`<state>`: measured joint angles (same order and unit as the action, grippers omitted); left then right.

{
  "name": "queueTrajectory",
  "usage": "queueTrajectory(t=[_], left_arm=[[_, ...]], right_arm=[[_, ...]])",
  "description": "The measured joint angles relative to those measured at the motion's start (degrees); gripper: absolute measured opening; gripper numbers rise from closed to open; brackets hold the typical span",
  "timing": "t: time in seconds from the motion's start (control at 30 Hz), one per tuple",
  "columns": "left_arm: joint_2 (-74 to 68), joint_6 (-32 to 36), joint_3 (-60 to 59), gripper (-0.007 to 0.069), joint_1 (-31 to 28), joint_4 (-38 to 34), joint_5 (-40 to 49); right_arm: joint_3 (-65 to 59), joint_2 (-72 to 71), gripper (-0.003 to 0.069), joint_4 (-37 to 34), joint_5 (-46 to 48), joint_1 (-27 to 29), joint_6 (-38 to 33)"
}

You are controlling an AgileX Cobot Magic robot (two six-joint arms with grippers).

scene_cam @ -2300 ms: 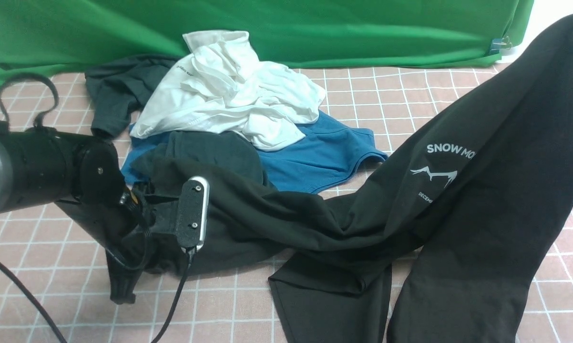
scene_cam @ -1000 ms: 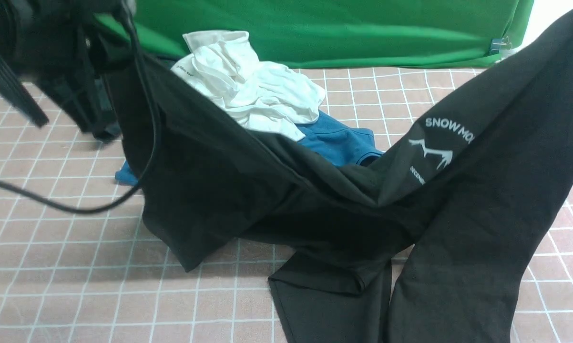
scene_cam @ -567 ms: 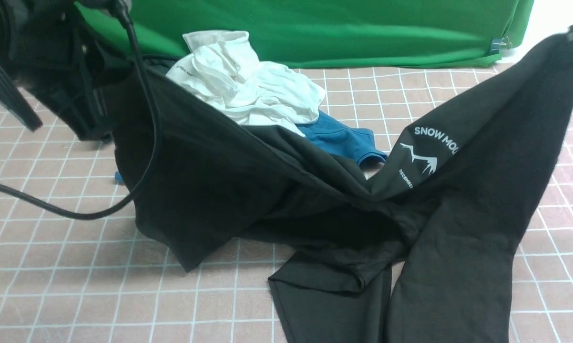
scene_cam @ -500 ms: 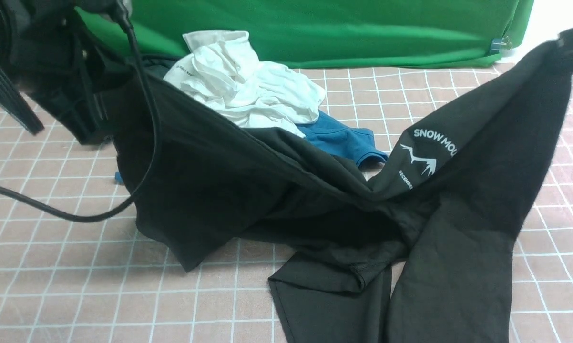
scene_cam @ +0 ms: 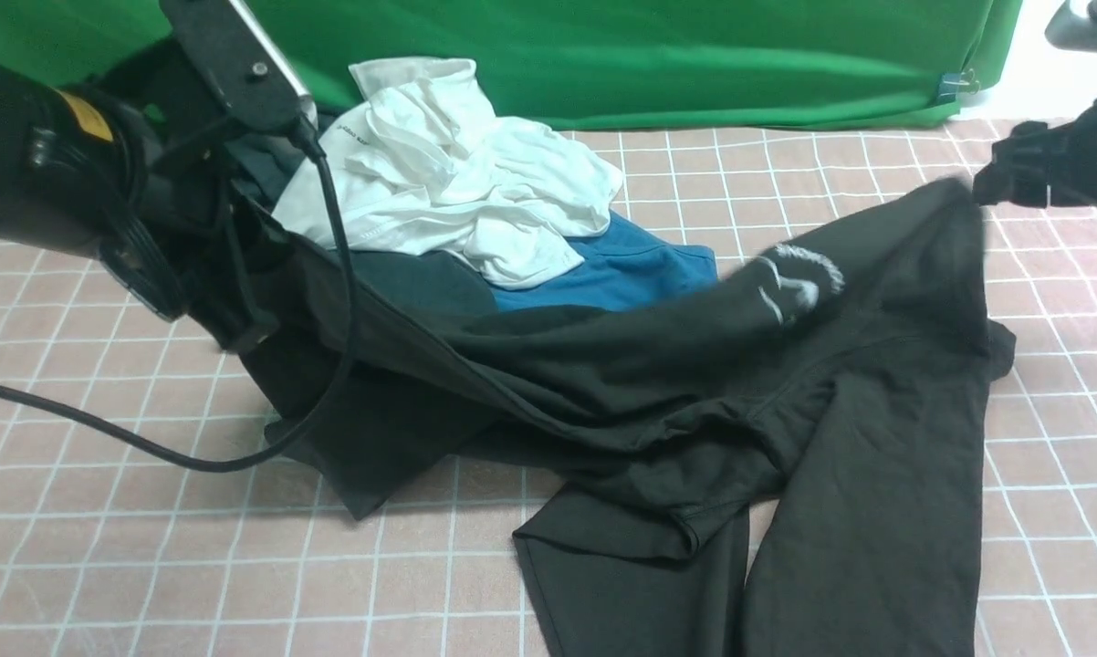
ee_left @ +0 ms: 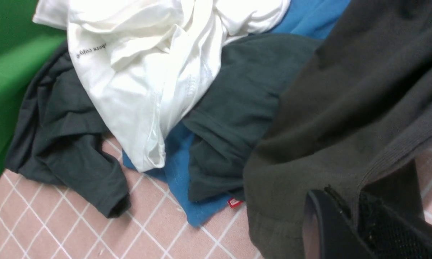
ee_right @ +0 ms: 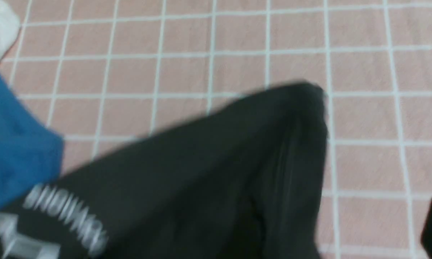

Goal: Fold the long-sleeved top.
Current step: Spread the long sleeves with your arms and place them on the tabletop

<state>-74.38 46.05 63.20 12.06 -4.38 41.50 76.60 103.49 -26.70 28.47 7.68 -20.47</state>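
L gripper [ee_left: 349,219] clamped on ribbed hem of long-sleeved top [scene_cam: 658,383], holding that edge up off checked table [scene_cam: 147,547] at left. R gripper [scene_cam: 1000,178] raised at far right, jaws apart, nothing in them. Top's corner is just beside it, motion-blurred, not gripped. Top slopes from L gripper down across mid table to right side, and the rest lies toward near edge. Behind it is a pile: white shirt [scene_cam: 457,182] over blue garment [scene_cam: 621,274] and dark tee [scene_cam: 421,283], by green backdrop [scene_cam: 694,55].

Left end effector [ee_left: 349,216] clamped, right [scene_cam: 1028,175] splayed
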Motion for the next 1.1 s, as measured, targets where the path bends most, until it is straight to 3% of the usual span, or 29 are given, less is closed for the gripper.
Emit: queueTrajectory(t=[0.13,0.23,0.3,0.57,0.67,1.1], left_arm=[[0.0,0.0,0.0,0.0011,0.0,0.0,-0.2],[-0.1,0.0,0.0,0.0011,0.0,0.0,-0.3],[-0.1,0.0,0.0,0.0011,0.0,-0.1,-0.4],[-0.1,0.4,0.0,0.0011,0.0,-0.9,-0.8],[-0.1,0.4,0.0,0.0011,0.0,-1.3,-0.8],[-0.2,0.5,0.0,0.0011,0.0,-1.4,-1.1]], right_arm=[[0.1,-2.3,0.0667,3.0,10.0,0.0,4.2],[-0.7,-3.2,0.0575,6.2,18.7,-0.5,8.6],[-2.1,-3.3,0.0558,7.2,19.3,-1.0,10.0],[-7.4,-0.9,0.0591,8.4,7.4,-1.9,12.4],[-7.5,1.3,0.0569,8.4,2.1,-2.1,11.0],[-7.6,7.2,0.0446,8.4,-2.9,-5.0,9.1]])
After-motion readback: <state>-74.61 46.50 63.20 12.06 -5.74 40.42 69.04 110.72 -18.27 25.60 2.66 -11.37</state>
